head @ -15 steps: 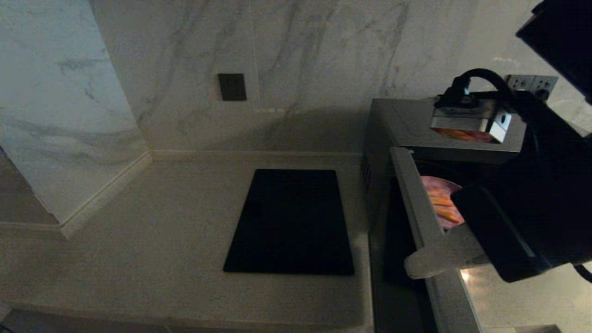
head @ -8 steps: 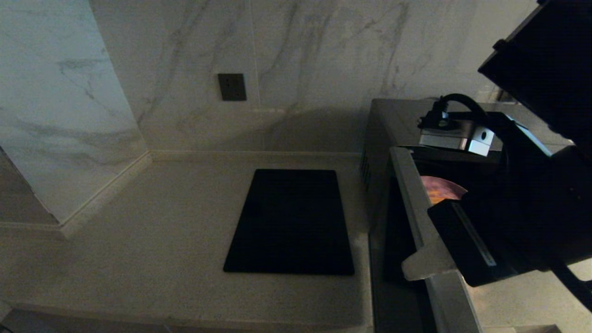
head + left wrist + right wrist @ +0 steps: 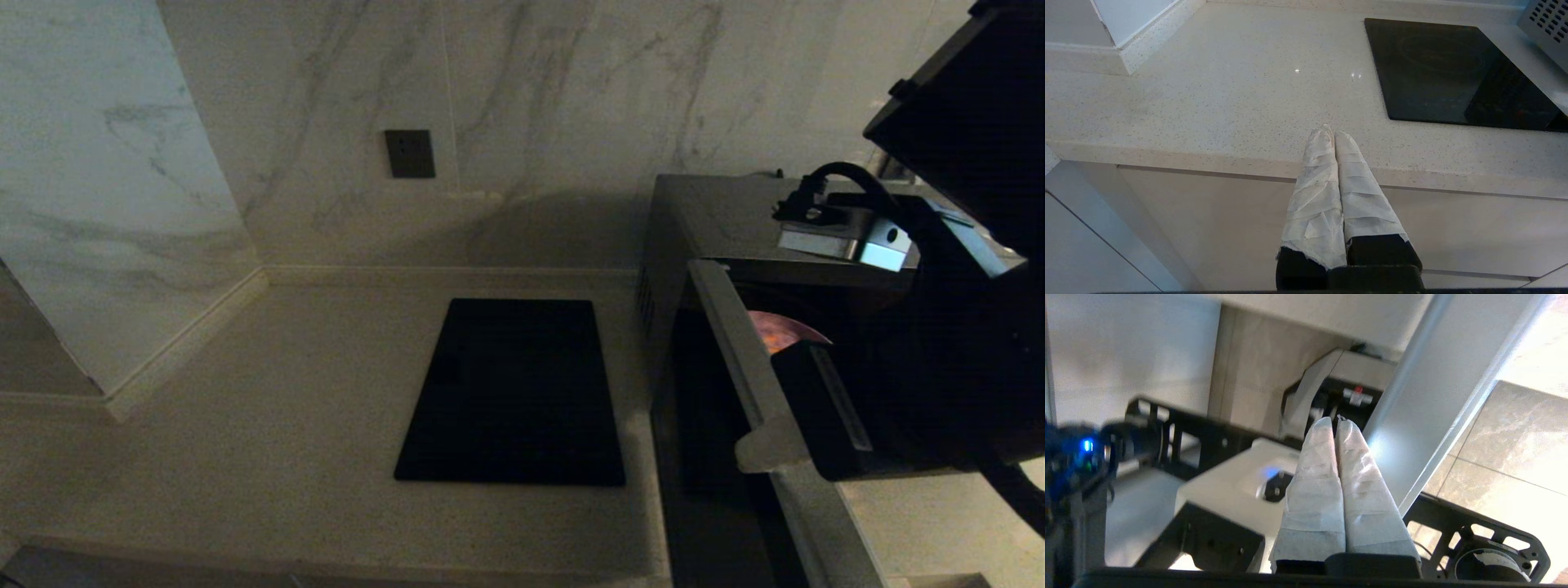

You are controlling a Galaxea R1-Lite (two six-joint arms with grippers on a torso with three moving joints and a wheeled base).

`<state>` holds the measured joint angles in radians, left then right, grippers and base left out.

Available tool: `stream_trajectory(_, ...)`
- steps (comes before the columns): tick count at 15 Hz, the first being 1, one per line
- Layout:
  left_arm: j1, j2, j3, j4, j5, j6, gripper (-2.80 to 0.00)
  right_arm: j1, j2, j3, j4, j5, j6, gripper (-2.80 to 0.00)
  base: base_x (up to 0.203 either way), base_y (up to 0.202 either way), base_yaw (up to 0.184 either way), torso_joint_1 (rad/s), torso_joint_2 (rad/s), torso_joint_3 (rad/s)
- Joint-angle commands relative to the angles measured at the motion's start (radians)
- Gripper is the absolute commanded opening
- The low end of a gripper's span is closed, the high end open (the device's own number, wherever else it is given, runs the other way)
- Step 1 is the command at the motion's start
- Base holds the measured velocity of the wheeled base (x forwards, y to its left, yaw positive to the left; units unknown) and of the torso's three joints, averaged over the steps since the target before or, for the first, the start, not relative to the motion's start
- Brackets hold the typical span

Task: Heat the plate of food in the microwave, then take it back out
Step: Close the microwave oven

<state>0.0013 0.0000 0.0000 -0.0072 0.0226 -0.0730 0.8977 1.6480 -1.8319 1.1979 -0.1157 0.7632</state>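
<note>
Marble-patterned wall panels (image 3: 326, 122) back a pale speckled countertop (image 3: 245, 425), the largest surfaces in the head view. A flat black slab (image 3: 514, 392) lies at the centre of that view. At 3 o'clock from the slab stands the microwave (image 3: 710, 220), a grey box whose door (image 3: 739, 359) is swung part-way open, edge toward the camera. Through the gap the plate of food (image 3: 780, 331) is visible inside the cavity, mostly hidden by the right arm; only a pinkish-orange arc shows. The right gripper (image 3: 1337, 428) has its wrapped fingers pressed together on nothing, and in its wrist view sits just beside the door's pale panel, apparently on its outer face. The left gripper (image 3: 1329, 134) is parked, its fingers closed and empty, at the front edge of the countertop at about 7 o'clock from the slab. Judged status: loading looks complete; the door is not yet shut. Remaining: close the door, run the heating cycle, reopen, and retrieve the plate.
</note>
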Motion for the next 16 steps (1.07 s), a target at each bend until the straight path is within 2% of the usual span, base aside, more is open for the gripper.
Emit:
stream_trajectory(1, 0.0, 0.002, 0.0, -0.001, 0.0, -0.001, -2.8, -0.001, -0.014, -0.002, 0.003, -0.099, 0.034, -2.8, 0.0, 0.0, 0.0, 0.0, 0.0, 0.0)
stream_trajectory(4, 0.0, 0.0, 0.0, -0.001, 0.0, -0.001, -2.8, -0.03, -0.014, 0.029, 0.001, -0.283, 0.101, -2.8, 0.0, 0.0, 0.0, 0.0, 0.0, 0.0)
stream_trajectory(6, 0.0, 0.002, 0.0, -0.001, 0.0, -0.001, -2.8, -0.062, -0.017, 0.074, 0.001, -0.359, 0.112, -2.8, 0.0, 0.0, 0.0, 0.0, 0.0, 0.0)
stream_trajectory(16, 0.0, 0.0, 0.0, -0.001, 0.0, -0.001, -2.8, -0.071, -0.032, 0.072, -0.052, -0.392, 0.115, -2.8, 0.0, 0.0, 0.0, 0.0, 0.0, 0.0)
